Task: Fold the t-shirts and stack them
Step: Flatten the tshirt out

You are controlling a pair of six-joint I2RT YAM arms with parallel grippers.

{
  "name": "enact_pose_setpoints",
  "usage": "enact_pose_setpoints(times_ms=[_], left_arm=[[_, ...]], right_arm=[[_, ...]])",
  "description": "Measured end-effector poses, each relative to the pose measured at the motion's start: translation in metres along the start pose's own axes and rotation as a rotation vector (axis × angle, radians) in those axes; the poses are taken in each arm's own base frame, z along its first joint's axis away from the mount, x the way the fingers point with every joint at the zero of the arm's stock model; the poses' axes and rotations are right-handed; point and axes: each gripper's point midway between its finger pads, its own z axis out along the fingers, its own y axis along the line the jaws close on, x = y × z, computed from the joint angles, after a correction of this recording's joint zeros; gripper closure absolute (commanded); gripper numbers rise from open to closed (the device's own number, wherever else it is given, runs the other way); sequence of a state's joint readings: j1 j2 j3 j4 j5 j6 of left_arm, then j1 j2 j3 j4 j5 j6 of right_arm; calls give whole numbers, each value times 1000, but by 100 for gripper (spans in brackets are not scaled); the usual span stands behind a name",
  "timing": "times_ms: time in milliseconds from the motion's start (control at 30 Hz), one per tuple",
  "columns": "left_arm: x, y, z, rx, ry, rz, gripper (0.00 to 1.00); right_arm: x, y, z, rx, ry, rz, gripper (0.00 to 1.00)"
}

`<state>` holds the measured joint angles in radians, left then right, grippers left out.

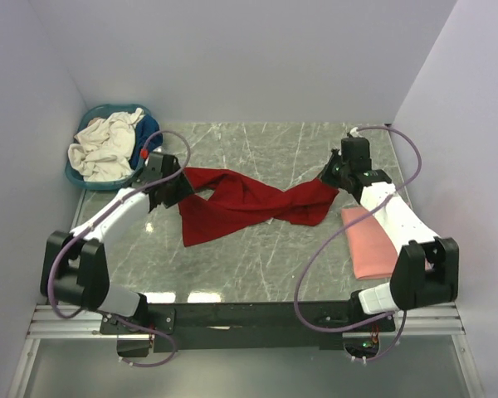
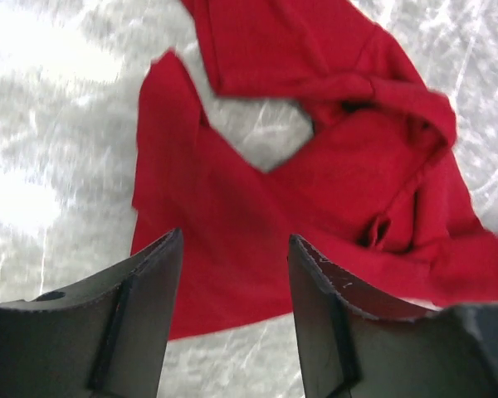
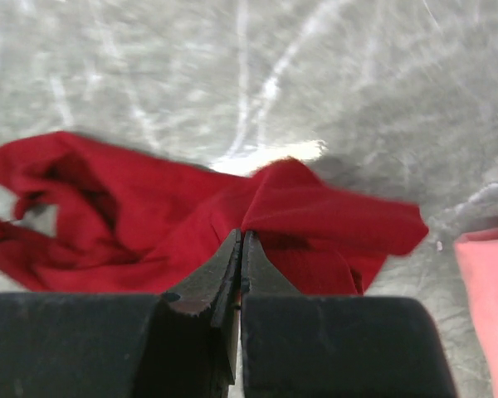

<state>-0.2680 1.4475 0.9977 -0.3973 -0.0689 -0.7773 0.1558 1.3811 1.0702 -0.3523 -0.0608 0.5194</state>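
- Deep red t-shirt: lies unfolded in the middle of the table, twisted like a rope between the two arms. Its wider part is toward the left.
- Left gripper: fingers spread above the shirt's left part, with nothing between them.
- Right gripper: fingers pressed together at the shirt's right end, apparently pinching a ridge of cloth.
- Salmon pink t-shirt: folded flat near the table's right edge, partly under the right arm.
- Cream-white t-shirt and a dark blue one: heaped in the teal basket at the far left corner.
- Risk, one-ended hold: if the right arm pulls while the left is open, the whole shirt is likely to drag right without spreading.
- Risk, wrong layer: if the left fingers close on doubled cloth, the twist would stay locked in and the fold would come out crooked.
- Risk, slip: the right pinch looks shallow, so tension could pull the cloth free.
- Risk, collateral: dragged cloth or the right arm could sweep across the pink shirt and undo its fold.
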Motion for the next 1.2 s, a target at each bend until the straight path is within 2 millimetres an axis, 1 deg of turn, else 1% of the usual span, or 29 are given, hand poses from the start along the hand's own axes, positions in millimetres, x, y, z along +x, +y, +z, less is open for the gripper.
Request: enact_pose_setpoints(times_ms=[33,100,200,267,367,400,500,667,867,933,967,1067,1100,1167,1200], left_arm=[[3,2,-4,8,-5,-6,42],[6,6,-15,28,-28,-22,45],[20,22,-35,48,-64,-58,48],[33,34,-43,45,-80,-80,50],[62,51,-46,24,-73,-98,51],[72,56,-46,10,-64,-99,50],[93,63,-42,-27,-35,-97,49],[102,71,-31,-90,-29,-88,47],[121,81,-12,-192,19,-13,45],[124,81,-8,-208,22,7,45],[123,77,-6,-204,18,12,45],[121,69,1,-208,9,32,48],[120,67,3,-212,3,39,53],[120,65,5,-216,-4,49,60],[120,65,6,-220,-8,54,71]], right_arm=[[5,-6,7,17,18,5,100],[13,-15,14,37,38,15,100],[17,-18,15,35,43,24,100],[16,-16,16,24,34,27,100],[16,-15,14,8,20,29,100],[16,-14,13,5,18,29,100],[14,-11,10,-11,10,31,100],[11,-8,6,-26,-1,30,100],[12,-7,5,-32,-3,30,100],[13,-7,5,-37,-1,29,100],[13,-6,5,-39,-1,29,100],[13,-5,5,-47,3,29,100],[13,-4,5,-49,4,29,100],[13,-4,5,-53,3,29,100],[13,-3,5,-56,1,29,100]])
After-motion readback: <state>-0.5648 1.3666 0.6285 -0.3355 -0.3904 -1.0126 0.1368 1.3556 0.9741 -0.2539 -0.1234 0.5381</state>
